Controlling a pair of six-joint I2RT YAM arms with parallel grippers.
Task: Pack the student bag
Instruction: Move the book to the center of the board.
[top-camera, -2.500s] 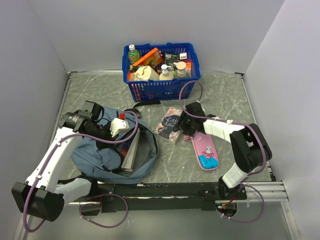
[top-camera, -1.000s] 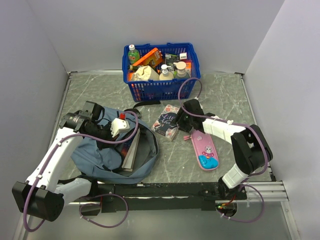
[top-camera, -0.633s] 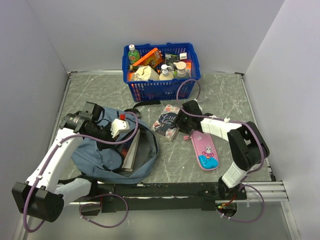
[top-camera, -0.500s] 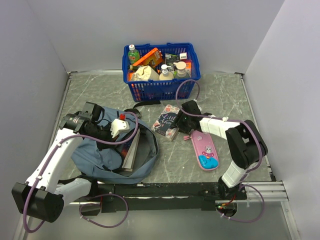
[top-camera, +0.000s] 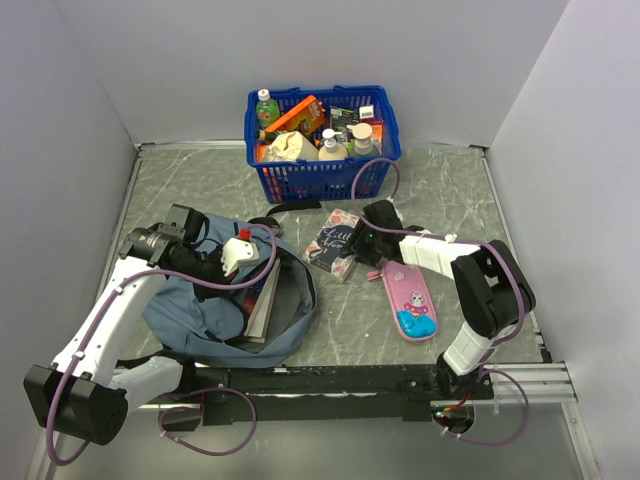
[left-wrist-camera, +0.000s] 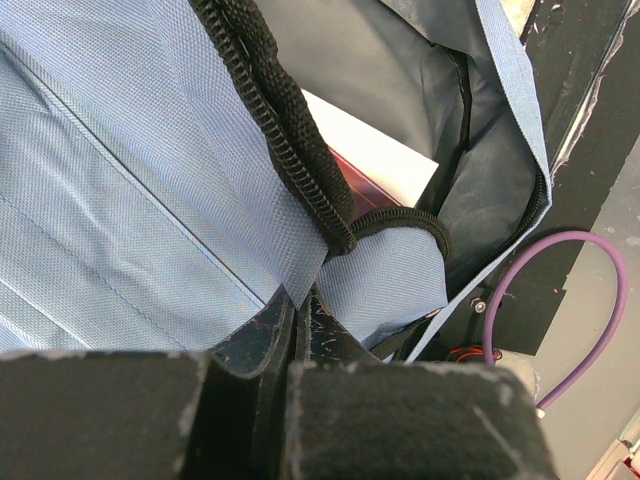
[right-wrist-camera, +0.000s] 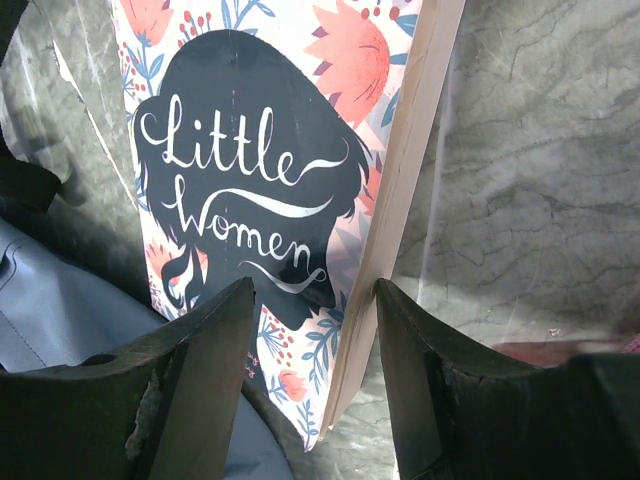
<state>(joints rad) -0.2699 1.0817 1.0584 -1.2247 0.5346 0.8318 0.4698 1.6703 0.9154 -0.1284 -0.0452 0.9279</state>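
The student bag: I see its woven grey-blue cloth pinched in the left gripper; right gripper gapes astride a floral paperback.

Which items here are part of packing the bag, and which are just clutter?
In play: student bag, pinched by the left gripper; Little Women book, straddled by the open right gripper.
Lying about: pink pencil case, untouched; blue basket of bottles.
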